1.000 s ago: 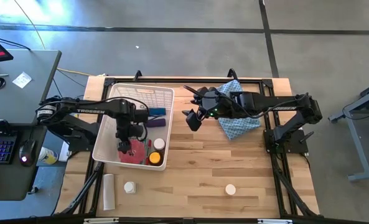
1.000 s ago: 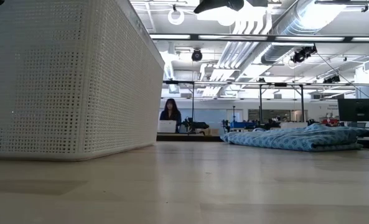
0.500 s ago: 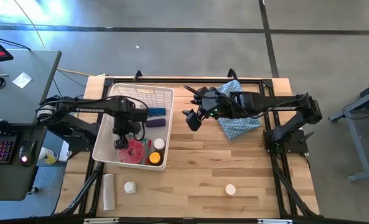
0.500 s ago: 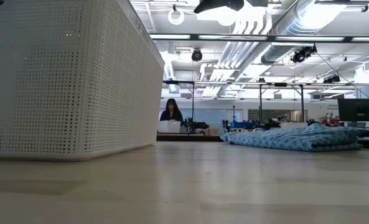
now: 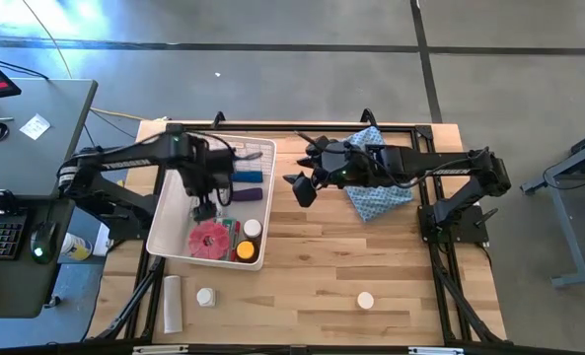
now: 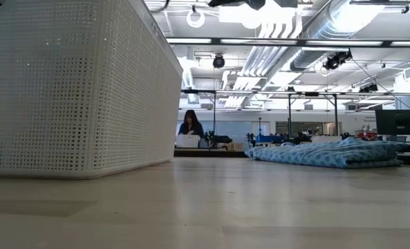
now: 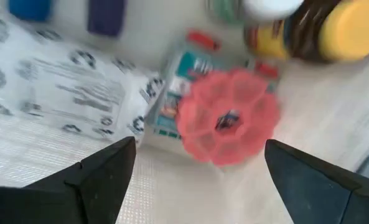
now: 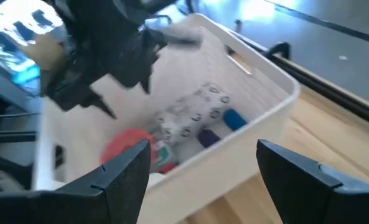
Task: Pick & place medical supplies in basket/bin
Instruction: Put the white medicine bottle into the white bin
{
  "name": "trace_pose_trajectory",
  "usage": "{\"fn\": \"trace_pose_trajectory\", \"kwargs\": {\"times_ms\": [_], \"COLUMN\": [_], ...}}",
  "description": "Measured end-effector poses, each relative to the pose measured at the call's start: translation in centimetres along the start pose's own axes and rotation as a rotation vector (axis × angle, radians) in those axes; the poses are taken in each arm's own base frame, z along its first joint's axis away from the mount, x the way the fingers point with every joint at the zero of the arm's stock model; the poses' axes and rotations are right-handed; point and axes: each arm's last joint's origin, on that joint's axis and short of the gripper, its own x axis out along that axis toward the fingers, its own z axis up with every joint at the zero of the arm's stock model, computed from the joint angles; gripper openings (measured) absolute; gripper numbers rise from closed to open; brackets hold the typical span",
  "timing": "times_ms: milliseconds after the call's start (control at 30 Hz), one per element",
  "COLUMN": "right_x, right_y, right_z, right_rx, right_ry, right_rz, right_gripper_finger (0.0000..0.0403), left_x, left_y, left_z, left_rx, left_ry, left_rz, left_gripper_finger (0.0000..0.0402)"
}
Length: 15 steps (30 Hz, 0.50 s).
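The white lattice bin (image 5: 170, 202) stands on the table's left part; its wall (image 6: 73, 90) fills the low view's left. Inside it lie the red disc (image 5: 210, 240), an amber yellow-capped bottle (image 5: 244, 250), a white-capped jar (image 5: 252, 228), a purple cylinder (image 5: 249, 194), a blue cylinder (image 5: 250, 177) and printed packets (image 7: 60, 93). My left gripper (image 5: 205, 209) hovers open above the bin's inside, over the red disc (image 7: 228, 118), touching nothing. My right gripper (image 5: 300, 187) hangs open in the air just right of the bin and faces it (image 8: 252, 106).
A blue patterned cloth (image 5: 381, 192) lies on the table's far right part, under the right arm. Near the near edge lie a white cylinder (image 5: 172, 303) and two white-capped jars (image 5: 205, 296) (image 5: 365, 300). A person (image 6: 189, 124) sits far off in the room behind.
My left gripper has risen and drawn back toward the table's far edge, away from the red disc. The disc, earlier partly covered by the gripper, now lies uncovered on the bin's floor.
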Motion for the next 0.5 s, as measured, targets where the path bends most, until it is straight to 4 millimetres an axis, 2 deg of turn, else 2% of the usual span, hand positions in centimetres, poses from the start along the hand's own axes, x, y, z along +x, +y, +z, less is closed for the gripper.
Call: {"fn": "trace_pose_trajectory", "kwargs": {"times_ms": [133,233,333,500], "right_x": [0.0,0.0,0.0,0.0], "right_y": [0.3,0.3,0.3,0.2], "right_z": [0.3,0.3,0.3,0.2], "right_rx": [0.007,0.007,0.004,-0.021], "right_ry": [-0.017,-0.016,-0.014,-0.004], "right_rz": [0.049,0.052,0.051,0.045], "right_gripper_finger": [0.0281,0.0281,0.0281,0.0281], "left_x": [-3.7,-5.4,-5.9,-5.8], "left_y": [-0.6,-1.2,-2.5,-5.0], "left_z": [0.0,-0.4,-1.4,-3.1], "left_rx": [-0.100,-0.215,-0.210,-0.205], "left_ry": [-0.120,-0.192,-0.206,-0.182], "left_rz": [-0.013,-0.045,-0.064,-0.101], "left_gripper_finger": [0.0374,0.0351,0.0320,0.0271]}}
